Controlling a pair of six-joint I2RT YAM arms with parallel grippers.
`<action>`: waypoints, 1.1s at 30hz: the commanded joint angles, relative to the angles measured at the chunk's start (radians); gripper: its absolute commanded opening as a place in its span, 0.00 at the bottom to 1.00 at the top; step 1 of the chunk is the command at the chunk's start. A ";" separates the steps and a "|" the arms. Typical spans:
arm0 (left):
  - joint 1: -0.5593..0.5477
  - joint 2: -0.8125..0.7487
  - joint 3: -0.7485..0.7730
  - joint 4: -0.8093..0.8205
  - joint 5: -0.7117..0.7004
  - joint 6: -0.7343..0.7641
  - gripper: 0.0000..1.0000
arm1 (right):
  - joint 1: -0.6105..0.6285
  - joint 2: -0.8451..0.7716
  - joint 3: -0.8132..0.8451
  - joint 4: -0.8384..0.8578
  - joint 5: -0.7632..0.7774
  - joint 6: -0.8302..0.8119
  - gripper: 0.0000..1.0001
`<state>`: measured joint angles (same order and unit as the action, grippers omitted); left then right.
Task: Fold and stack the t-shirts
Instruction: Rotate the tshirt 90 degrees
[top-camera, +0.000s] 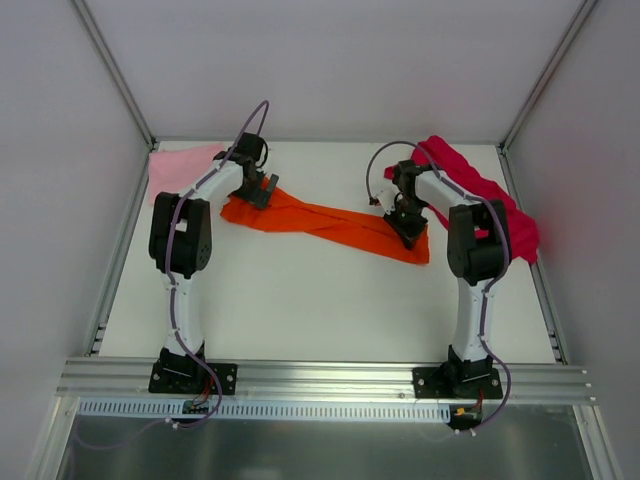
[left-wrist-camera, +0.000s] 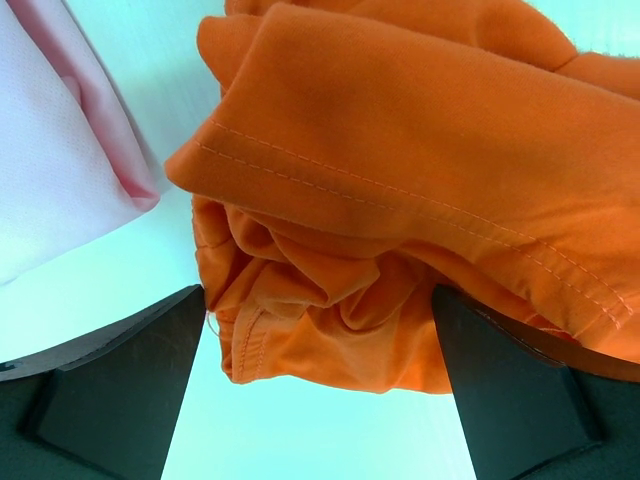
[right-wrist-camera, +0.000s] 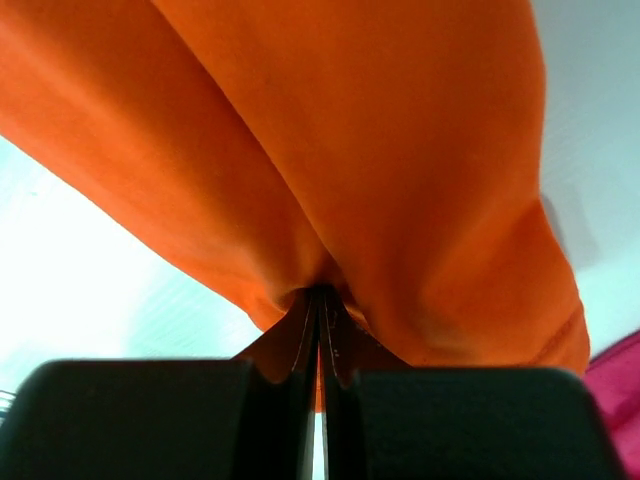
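Top external view shows the white table (top-camera: 300, 310) with the orange t-shirt (top-camera: 330, 222) stretched as a rumpled band across its middle, between the two arms. The right gripper (top-camera: 408, 228) has its jaws pinched tight on the shirt's right end. The left gripper (top-camera: 262, 190) has its jaws spread wide around the bunched left end; whether the fingers touch the cloth is hard to judge. Farther back, the pink t-shirt (top-camera: 180, 165) lies in the far left corner, and the magenta t-shirt (top-camera: 490, 195) is heaped along the far right edge.

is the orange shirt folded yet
No. The orange t-shirt lies bunched in a long crumpled strip, its right end pinched by the right gripper.
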<state>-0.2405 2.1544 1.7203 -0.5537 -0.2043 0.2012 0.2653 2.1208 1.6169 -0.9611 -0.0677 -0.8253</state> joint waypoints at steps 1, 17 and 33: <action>0.007 -0.065 -0.011 0.011 0.025 0.000 0.99 | -0.005 0.016 0.040 -0.070 -0.070 -0.024 0.01; 0.007 0.067 0.068 -0.060 0.065 -0.013 0.00 | 0.029 -0.042 0.021 -0.116 -0.132 -0.040 0.01; 0.003 0.171 0.222 -0.126 0.034 0.038 0.00 | 0.118 -0.047 -0.006 -0.189 -0.182 -0.081 0.01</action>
<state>-0.2409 2.2910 1.8896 -0.6392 -0.1684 0.2123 0.3523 2.1250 1.6211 -1.0840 -0.1993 -0.8799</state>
